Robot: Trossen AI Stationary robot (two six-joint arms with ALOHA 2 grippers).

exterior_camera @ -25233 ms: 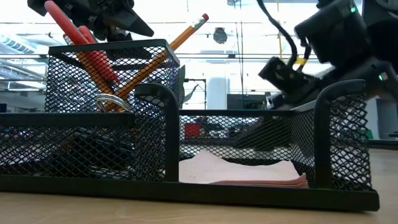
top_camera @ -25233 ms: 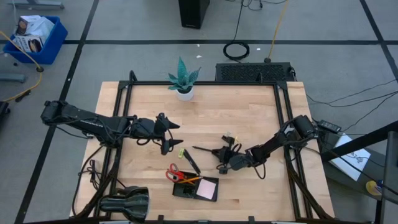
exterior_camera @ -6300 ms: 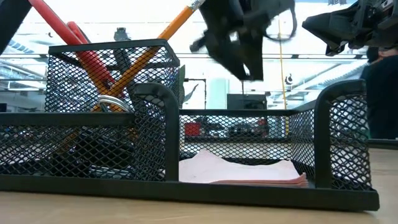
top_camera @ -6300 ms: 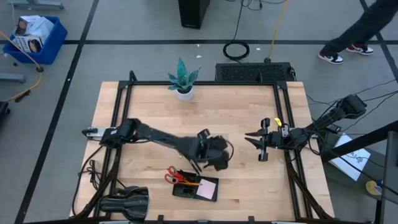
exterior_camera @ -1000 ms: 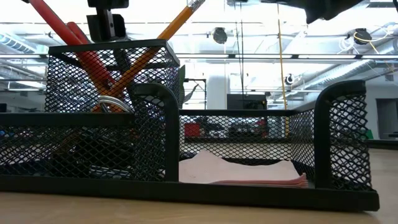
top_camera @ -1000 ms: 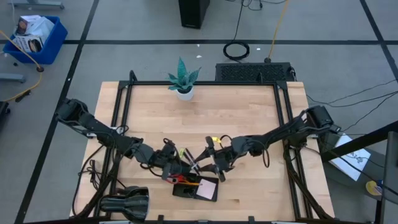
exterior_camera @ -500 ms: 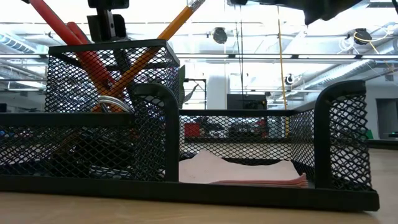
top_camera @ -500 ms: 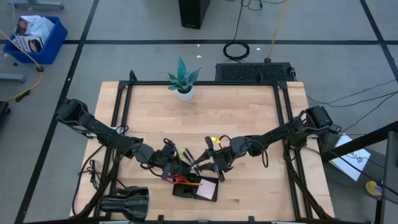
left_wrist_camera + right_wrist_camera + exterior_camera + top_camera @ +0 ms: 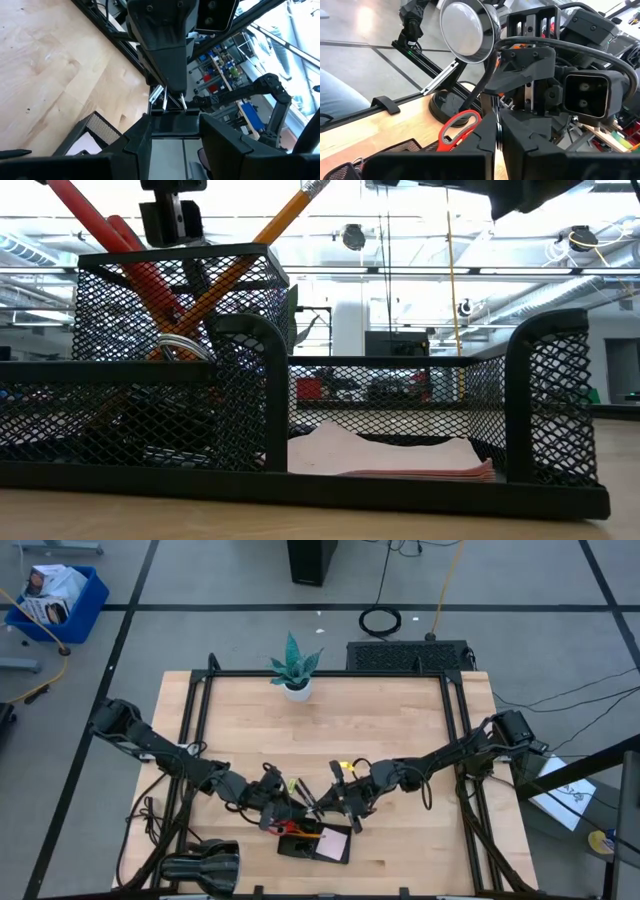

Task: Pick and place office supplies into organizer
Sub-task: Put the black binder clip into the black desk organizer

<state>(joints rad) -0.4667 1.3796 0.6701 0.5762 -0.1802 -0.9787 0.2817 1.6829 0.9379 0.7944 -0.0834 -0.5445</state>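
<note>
The black mesh organizer [image 9: 314, 843] sits at the table's [image 9: 400, 720] 6 o'clock edge, with scissors [image 9: 110, 235] and pencil [image 9: 268, 227] poking out (pink notepad [image 9: 385, 455] lies flat inside). Right gripper [image 9: 322, 805] hovers at the organizer's 12 o'clock, fingers pressed together. Left gripper [image 9: 283, 817] is at its 10 o'clock, its jaws partly open.

The worktop [image 9: 400, 730] is pale wood with visible grain, pretty matt. The organizer [image 9: 250, 395] looks like black wire mesh with smooth solid rims. A paper note pad [image 9: 385, 455] sits inside, soft pinkish sheets. The scissors [image 9: 457, 131] have glossy red plastic handles, and the lamp head [image 9: 469, 31] is shiny and reflective.
</note>
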